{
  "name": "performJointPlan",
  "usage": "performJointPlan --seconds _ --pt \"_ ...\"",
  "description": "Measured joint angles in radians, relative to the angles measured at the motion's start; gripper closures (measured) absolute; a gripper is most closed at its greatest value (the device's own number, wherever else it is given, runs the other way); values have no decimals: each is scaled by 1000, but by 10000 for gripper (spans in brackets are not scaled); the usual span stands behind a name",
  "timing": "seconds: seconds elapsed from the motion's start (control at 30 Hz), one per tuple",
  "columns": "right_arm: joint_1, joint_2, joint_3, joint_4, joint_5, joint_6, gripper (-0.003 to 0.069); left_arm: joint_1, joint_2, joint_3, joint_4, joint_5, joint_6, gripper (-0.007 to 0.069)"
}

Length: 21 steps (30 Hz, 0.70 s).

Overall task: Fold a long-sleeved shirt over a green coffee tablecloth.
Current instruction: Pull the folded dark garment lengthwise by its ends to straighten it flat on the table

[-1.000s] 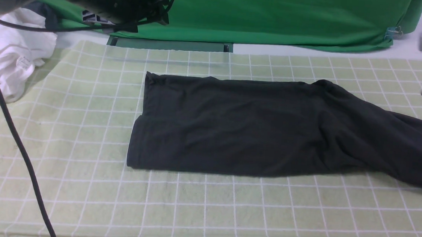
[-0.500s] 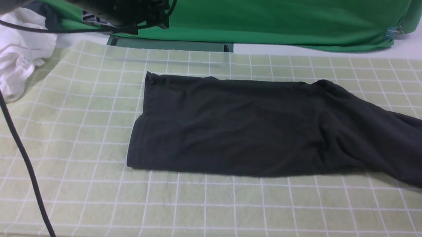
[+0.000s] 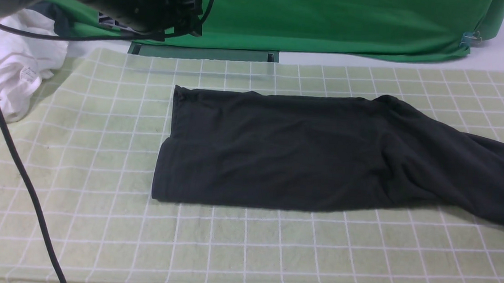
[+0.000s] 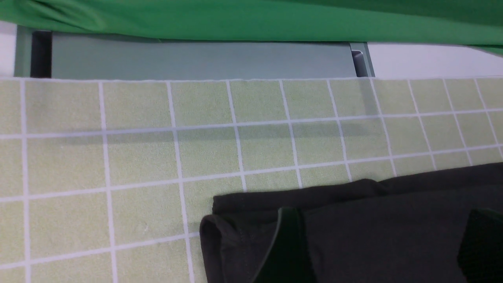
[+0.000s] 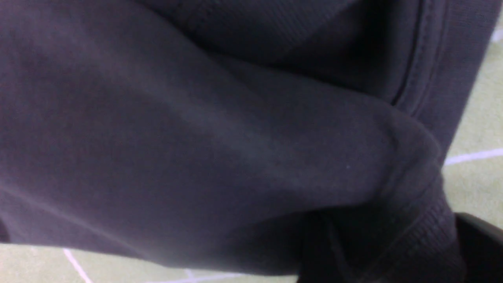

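Observation:
The long-sleeved shirt (image 3: 278,152) lies folded into a long black band on the green coffee tablecloth (image 3: 97,170), and one sleeve runs off the right edge. No print shows. My left gripper (image 3: 186,8) hangs high at the back left. In the left wrist view the left gripper (image 4: 385,247) is open over the shirt (image 4: 373,204), near its far left corner. The right arm is out of the front view. Its wrist view is filled with dark shirt fabric (image 5: 196,137). There the right gripper (image 5: 393,251) is open, with a ribbed cuff bunched between its fingers (image 5: 481,243).
A white garment (image 3: 10,68) is heaped at the left edge. Deep green fabric (image 3: 333,17) drapes along the back, over a grey-green bar (image 3: 202,53). A black cable (image 3: 21,164) hangs across the left side of the cloth.
The right gripper, at the right edge over the sleeve one second ago, has left the front view. The left arm has barely moved. The shirt lies as before.

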<state>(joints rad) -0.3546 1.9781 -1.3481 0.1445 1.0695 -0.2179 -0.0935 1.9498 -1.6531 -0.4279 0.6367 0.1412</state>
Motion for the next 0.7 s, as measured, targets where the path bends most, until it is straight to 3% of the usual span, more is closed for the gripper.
performJointPlan --seconds 0.1,0.17,0.43,0.7 --pt "0 0 -34 2 0 0 535 0 0 0 -22 26 2 85" --pt "0 0 -72 2 5 1 607 0 0 0 -31 38 15 85" --pt "0 -2 -300 -6 135 38 621 0 0 0 -48 81 26 85" --pt "0 22 -366 -7 20 6 605 0 0 0 -51 88 29 85"
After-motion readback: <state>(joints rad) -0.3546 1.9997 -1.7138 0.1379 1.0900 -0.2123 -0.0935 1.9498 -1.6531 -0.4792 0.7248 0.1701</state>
